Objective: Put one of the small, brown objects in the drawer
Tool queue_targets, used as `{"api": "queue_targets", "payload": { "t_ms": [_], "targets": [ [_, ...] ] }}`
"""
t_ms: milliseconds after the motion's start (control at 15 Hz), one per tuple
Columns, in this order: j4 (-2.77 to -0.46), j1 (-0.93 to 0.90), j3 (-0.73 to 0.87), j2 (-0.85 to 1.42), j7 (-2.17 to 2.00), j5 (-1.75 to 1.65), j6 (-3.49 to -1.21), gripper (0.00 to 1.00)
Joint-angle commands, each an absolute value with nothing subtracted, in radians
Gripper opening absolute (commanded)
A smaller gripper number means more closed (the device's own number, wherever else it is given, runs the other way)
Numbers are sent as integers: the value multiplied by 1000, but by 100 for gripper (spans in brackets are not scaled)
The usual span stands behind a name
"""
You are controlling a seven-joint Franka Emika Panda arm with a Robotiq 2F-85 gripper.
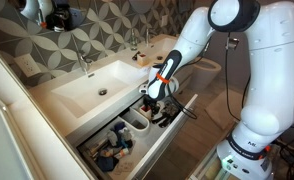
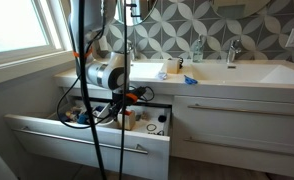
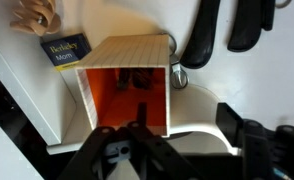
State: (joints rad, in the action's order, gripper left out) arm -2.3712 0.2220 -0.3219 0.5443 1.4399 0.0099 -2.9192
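End effector (image 1: pixel 155 95) hovers above the open drawer (image 1: pixel 165 140), jaws apart, nothing visibly held. Risk: on lifting away, a finger could snag the orange-lined box (image 3: pixel 127 90) inside the drawer.

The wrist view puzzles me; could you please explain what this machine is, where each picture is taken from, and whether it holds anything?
The machine is a white robot arm reaching its gripper into the open drawer of a bathroom vanity, beside a sink. Both exterior views come from cameras standing in the room. The wrist view comes from a camera on the arm itself, looking down into the drawer. There the jaws stand apart, so nothing seems held. Below them lies an open box with an orange inside and small dark items in it; what they are I cannot tell.
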Motion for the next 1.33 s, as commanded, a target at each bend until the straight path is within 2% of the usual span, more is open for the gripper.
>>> {"api": "queue_targets", "payload": {
  "t_ms": [0, 200, 533, 600, 1067, 1267],
  "targets": [
    [-2392, 242, -365, 457, 1340, 71, -2781, 100],
    [-2406, 214, -346, 385, 1247, 131, -2707, 100],
    [-2447, 110, -215, 275, 977, 86, -2659, 100],
    [-2406, 138, -247, 340, 1075, 108, -2691, 100],
    [-2409, 130, -239, 336, 1067, 106, -2686, 100],
    [-2388, 87, -175, 347, 918, 65, -2584, 100]
  ]
}}
